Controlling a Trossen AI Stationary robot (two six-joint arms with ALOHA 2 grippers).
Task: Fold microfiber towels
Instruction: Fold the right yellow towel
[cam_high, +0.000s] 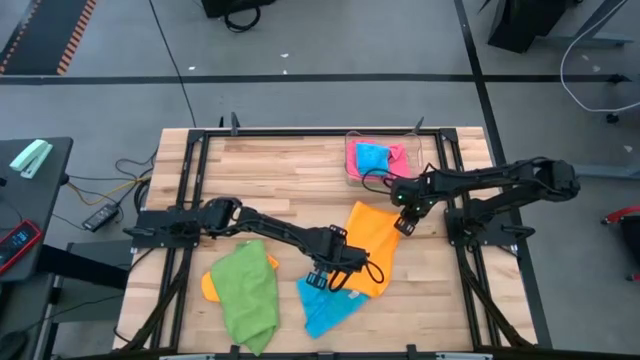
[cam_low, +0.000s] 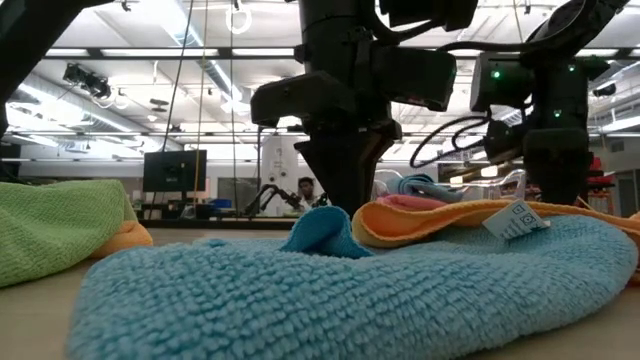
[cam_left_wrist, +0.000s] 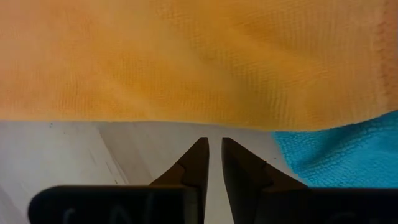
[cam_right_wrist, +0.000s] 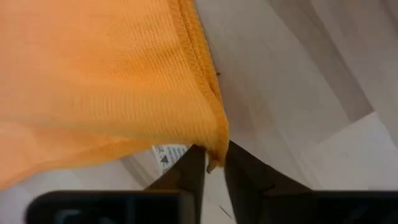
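Our right claw (cam_right_wrist: 211, 163) has the corner of the soft, ribbed orange microfiber towel (cam_high: 372, 246) between barely parted fingers, keeping that edge raised for folding. Our left claw (cam_left_wrist: 212, 160), nearly closed and empty, hovers at the opposite hem, beside the fluffy sky-blue towel (cam_high: 325, 303), mid-worktop (cam_high: 290, 180).

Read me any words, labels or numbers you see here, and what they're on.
No text can be read.
White care tag on the orange towel: printed marks, too small to read.
Same tag in the right wrist view: symbols only, blurred.
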